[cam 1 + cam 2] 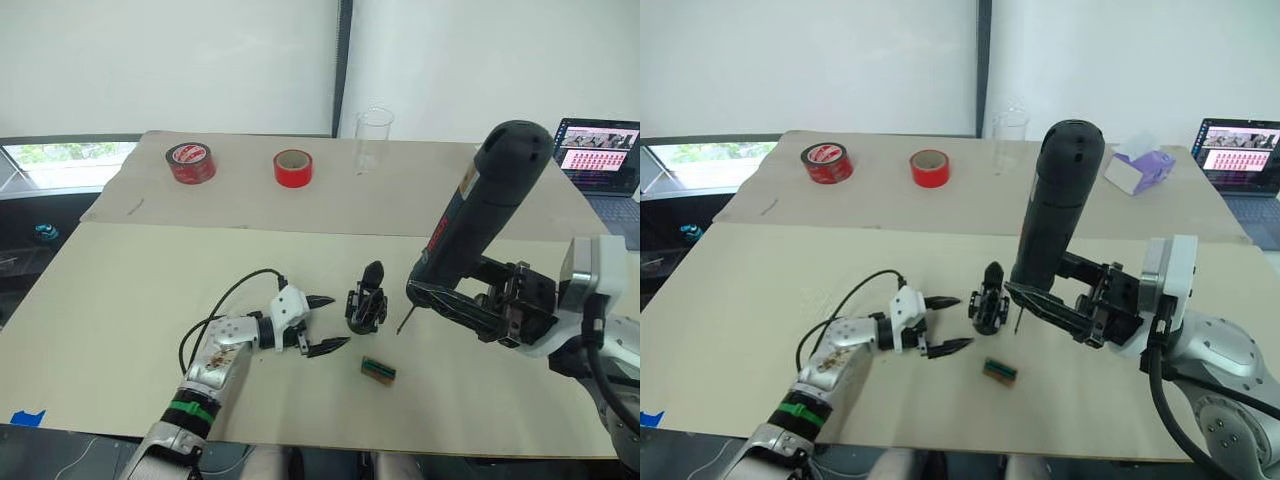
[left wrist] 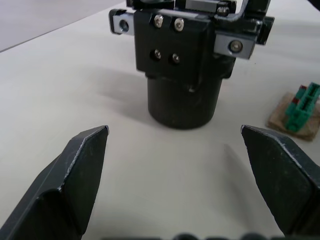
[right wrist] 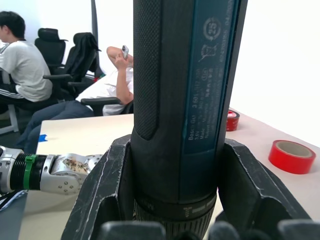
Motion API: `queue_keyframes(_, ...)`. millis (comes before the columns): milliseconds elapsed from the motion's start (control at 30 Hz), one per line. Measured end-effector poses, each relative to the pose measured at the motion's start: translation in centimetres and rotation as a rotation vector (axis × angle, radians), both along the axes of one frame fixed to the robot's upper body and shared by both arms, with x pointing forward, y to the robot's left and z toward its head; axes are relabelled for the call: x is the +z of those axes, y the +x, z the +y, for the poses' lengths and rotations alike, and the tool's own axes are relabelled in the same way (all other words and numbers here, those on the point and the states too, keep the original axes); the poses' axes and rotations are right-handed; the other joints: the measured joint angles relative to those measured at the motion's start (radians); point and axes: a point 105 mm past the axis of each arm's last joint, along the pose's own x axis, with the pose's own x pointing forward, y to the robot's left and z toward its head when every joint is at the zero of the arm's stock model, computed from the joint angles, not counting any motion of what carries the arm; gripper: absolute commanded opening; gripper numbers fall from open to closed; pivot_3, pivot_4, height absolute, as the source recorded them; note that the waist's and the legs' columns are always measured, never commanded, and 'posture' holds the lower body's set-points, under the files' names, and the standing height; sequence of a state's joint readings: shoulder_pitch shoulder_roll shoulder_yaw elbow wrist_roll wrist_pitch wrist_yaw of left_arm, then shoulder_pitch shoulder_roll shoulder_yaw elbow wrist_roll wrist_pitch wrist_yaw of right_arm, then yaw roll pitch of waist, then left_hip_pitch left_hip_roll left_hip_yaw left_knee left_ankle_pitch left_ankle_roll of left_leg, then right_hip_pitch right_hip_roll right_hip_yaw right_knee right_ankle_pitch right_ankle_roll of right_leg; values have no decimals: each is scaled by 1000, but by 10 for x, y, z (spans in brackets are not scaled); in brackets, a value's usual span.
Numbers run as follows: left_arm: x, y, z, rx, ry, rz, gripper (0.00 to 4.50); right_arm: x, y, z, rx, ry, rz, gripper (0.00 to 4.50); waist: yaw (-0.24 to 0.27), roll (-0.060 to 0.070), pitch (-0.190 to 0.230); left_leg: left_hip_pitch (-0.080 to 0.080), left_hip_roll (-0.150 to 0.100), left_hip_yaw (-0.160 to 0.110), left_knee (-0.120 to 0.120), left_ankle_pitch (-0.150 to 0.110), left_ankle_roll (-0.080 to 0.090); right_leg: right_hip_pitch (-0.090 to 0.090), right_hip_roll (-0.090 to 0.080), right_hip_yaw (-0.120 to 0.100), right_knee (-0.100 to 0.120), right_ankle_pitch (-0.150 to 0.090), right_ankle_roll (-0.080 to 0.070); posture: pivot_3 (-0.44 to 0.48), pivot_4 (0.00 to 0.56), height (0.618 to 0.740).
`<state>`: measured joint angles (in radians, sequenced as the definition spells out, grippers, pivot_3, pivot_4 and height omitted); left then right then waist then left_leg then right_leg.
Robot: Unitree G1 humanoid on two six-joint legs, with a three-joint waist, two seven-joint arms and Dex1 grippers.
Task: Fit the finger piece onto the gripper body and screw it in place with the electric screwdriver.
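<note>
Right gripper [image 1: 1055, 305] clamps the electric screwdriver [image 1: 1052, 205]; left gripper [image 1: 325, 323] gapes wide beside the gripper body [image 1: 367, 298], its top cut off in the wrist view.

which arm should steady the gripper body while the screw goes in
Left. The left gripper is open and empty right beside the gripper body. The right gripper is shut on the electric screwdriver, bit aimed near the body.

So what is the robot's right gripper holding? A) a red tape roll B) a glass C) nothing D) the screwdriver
D: the right gripper is shut on the screwdriver, its bit pointing down beside the gripper body.
</note>
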<state>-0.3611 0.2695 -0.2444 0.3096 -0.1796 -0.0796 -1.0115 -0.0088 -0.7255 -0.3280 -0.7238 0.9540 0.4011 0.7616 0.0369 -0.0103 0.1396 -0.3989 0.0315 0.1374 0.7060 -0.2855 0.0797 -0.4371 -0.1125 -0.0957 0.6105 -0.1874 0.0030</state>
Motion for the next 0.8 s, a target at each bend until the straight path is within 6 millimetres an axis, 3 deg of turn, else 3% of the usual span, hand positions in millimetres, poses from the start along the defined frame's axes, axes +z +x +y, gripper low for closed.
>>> queue_keyframes(267,1,2,-27,-37,-26,-8,4471,-2,1,-1,-20,-2,7,1912,7,0,0,-2,-1,-1,5,-1,3,0,-1,0,0,1,1,0,150,740)
queue_keyframes(800,2,4,-44,-92,7,-2,4471,-9,3,-4,-51,-23,22,1912,5,0,0,-4,-1,-1,7,-2,5,0,-1,0,0,1,3,0,150,740)
